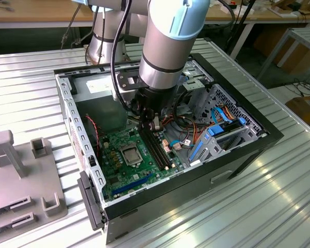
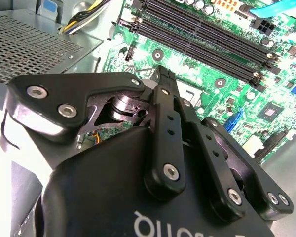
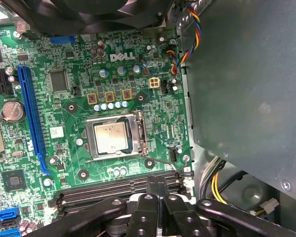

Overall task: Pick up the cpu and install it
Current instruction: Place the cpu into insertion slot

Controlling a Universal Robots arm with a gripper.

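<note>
Exterior view. 1 silver robot arm reaches down into an open black computer case that lies on a ribbed metal table. The gripper hangs over the long black memory slots of the green motherboard. The silver-framed socket sits on the board toward the exterior view's left of the gripper, apart from it. A grey fixture with upright posts stands on the table at the exterior view's left. Blue drive brackets stand in the case at the exterior view's right.

Second wrist view. The gripper appears from behind, its black linkages folded inward and its 2 fingertips pressed together over the board, with nothing seen between them. The memory slots run diagonally beyond it. A perforated metal panel lies to one side.

First wrist view. The cpu, a dull silver-grey square, lies flat inside the socket, whose metal frame surrounds it. The gripper sits at the near edge above the memory slots, its fingers closed on nothing, apart from the cpu. A blue expansion slot, a round coin battery and a grey power supply housing flank the board.
</note>
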